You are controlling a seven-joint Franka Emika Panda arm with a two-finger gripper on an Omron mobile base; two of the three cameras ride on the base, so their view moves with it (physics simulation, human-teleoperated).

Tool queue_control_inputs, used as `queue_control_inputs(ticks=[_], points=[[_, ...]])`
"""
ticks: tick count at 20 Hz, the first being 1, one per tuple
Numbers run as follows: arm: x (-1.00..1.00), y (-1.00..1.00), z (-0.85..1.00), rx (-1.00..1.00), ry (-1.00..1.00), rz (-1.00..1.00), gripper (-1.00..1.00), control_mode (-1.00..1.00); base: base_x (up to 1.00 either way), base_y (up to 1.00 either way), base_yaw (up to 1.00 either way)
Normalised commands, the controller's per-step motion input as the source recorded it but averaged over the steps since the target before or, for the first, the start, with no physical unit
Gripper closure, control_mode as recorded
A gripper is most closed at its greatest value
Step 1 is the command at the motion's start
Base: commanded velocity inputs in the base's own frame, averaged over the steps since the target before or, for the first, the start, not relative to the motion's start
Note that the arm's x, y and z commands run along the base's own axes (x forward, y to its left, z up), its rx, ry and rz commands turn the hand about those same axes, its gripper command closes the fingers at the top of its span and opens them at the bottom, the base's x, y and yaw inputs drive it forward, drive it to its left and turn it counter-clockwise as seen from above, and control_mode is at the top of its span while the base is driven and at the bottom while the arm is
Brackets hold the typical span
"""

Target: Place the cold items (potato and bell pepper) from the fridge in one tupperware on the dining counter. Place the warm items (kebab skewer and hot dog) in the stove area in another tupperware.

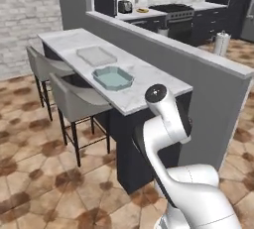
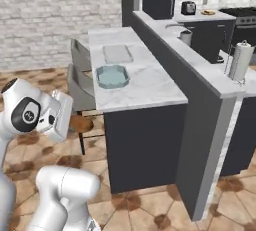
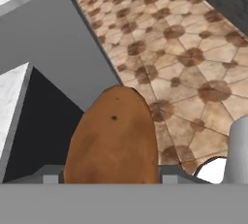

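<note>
Jaws part-open, clamped on the potato — gripper raised, above tiled floor, beside dining counter.

Teal container beside flat tray on marble counter.

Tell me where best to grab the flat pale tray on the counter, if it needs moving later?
Likely by a long edge rim, coming straight down from above. The tray lies flat and shallow on the counter, so only its thin raised rim offers a pinch. The gripper first has to drop off the potato.
</note>
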Motion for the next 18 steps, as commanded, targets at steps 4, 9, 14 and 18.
queue_control_inputs(ticks=[4, 9, 14, 18], points=[[0.0, 0.0, 0.0, 0.0, 0.0, 0.0, 1.0, 1.0, 0.26, 1.0, -0.39], [0.0, 0.0, 0.0, 0.0, 0.0, 0.0, 1.0, 1.0, 0.09, 1.0, -0.41], [0.0, 0.0, 0.0, 0.0, 0.0, 0.0, 1.0, 1.0, 0.06, 1.0, -0.42], [0.0, 0.0, 0.0, 0.0, 0.0, 0.0, 1.0, 1.0, 0.15, 1.0, -0.41]])
